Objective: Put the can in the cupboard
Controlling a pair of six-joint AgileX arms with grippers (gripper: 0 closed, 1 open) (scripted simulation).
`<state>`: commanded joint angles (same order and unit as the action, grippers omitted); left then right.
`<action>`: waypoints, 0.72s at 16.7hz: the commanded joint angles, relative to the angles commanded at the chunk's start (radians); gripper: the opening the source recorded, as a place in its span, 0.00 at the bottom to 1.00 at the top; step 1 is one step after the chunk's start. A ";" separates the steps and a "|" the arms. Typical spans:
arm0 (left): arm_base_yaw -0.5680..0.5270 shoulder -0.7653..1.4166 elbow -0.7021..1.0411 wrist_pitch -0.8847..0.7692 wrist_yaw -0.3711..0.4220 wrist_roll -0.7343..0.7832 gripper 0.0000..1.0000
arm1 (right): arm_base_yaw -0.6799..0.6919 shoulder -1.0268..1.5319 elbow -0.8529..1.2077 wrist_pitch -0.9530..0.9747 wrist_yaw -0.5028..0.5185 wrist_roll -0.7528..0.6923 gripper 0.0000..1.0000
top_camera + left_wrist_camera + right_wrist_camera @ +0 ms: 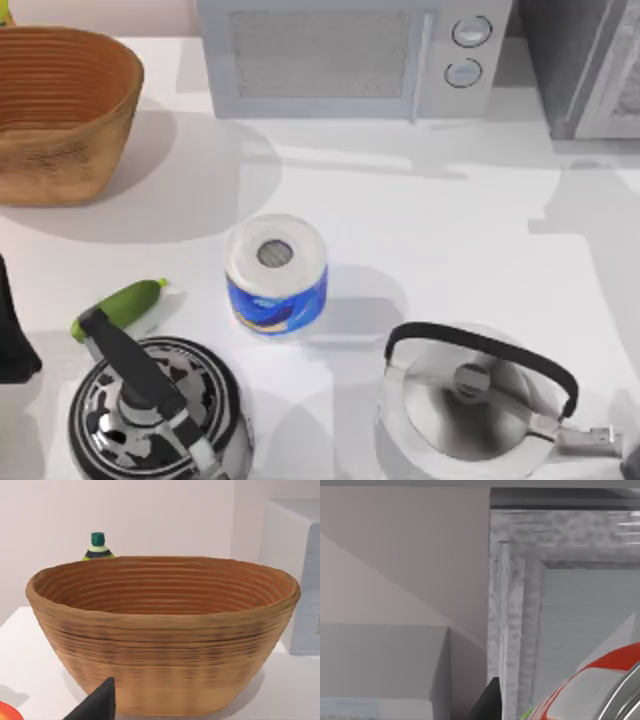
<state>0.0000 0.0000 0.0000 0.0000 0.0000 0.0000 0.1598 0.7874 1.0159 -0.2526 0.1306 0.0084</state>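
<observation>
The can (600,690) sits at the lower right of the right wrist view, red and silver, close against the right gripper (490,702), whose dark fingertip shows beside it; whether the gripper clamps it I cannot tell. Behind stands the grey cupboard (520,605). In the top view the cupboard (590,60) fills the upper right corner of the white bench (450,230). The left gripper (97,705) faces the wicker basket (165,645); its state is unclear.
</observation>
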 joint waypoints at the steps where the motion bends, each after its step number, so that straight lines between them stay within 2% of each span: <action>1: 0.000 0.000 0.000 0.000 0.000 0.000 1.00 | 0.006 0.068 0.089 -0.021 0.010 0.001 0.00; 7: 0.000 0.000 0.000 0.000 0.000 0.000 1.00 | 0.023 0.408 0.544 -0.130 0.053 0.008 0.00; 12: 0.000 0.000 0.000 0.000 0.000 0.000 1.00 | 0.026 0.537 0.722 -0.169 0.065 0.011 0.00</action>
<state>0.0000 0.0000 0.0000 0.0000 0.0000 0.0000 0.1853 1.3246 1.7380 -0.4220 0.1958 0.0193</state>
